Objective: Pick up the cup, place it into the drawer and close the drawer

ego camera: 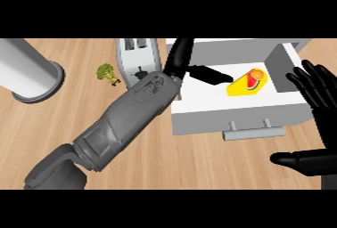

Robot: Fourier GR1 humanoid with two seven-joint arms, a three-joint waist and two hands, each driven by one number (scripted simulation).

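Note:
A yellow cup (247, 83) with a fruit picture lies on its side inside the open white drawer (217, 116), toward its right half. My left forearm crosses from the lower left up to the drawer. Its black left hand (181, 55) hangs over the drawer's left part with fingers spread, and one fingertip (222, 77) points at the cup, just short of it. Nothing is held in it. My right hand (317, 87) rests open at the right edge, fingers up, beside the drawer's right wall.
The drawer's handle (254, 132) faces me. A silver toaster (138, 57) stands just left of the drawer, partly behind my left arm. A broccoli floret (107, 74) lies left of it. A large grey cylinder (27, 70) stands at the far left.

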